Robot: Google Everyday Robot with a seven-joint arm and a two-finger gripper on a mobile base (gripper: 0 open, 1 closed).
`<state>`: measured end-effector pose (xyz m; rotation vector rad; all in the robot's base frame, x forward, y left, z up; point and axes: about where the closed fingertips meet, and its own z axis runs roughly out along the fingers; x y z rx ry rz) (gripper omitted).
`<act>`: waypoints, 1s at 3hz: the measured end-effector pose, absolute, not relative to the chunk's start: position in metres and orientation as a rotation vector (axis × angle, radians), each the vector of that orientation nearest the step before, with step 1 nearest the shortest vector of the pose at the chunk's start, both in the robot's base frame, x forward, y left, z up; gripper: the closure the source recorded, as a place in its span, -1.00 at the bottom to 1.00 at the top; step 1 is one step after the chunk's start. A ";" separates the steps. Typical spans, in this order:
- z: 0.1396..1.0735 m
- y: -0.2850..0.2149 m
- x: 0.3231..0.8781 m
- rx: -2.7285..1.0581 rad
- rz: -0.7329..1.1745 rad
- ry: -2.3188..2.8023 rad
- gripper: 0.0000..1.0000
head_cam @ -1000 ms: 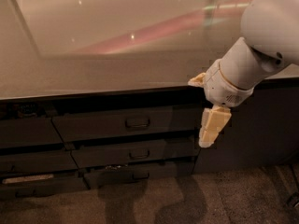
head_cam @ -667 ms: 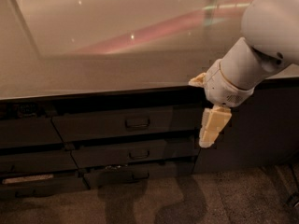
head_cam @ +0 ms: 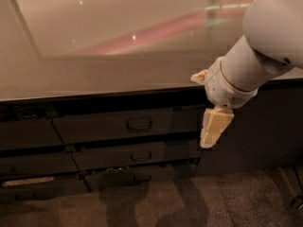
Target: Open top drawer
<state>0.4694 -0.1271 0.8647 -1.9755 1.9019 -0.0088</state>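
From my feed, the claw (head_cam: 215, 126) hangs down off the rounded white arm (head_cam: 258, 56), in front of the right end of the top drawer (head_cam: 104, 126). The claw is open, and it holds nothing I can see. The drawer sits just under the worktop (head_cam: 94, 74) edge. It has a wide, flat, dark grey front, and its small loop handle (head_cam: 138, 125) is at the centre, well to the left of the claw. The claw is cream-coloured and blocky. The worktop is glossy brown with a pink streak of reflection. Two narrower dark drawers (head_cam: 109, 157) are stacked below, above a speckled floor (head_cam: 246, 197).
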 end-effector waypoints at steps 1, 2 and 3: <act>0.847 -0.140 0.488 -1.964 0.002 1.958 -1.00; 0.808 -0.159 0.512 -1.941 0.098 2.028 -1.00; 0.808 -0.159 0.512 -1.941 0.098 2.028 -1.00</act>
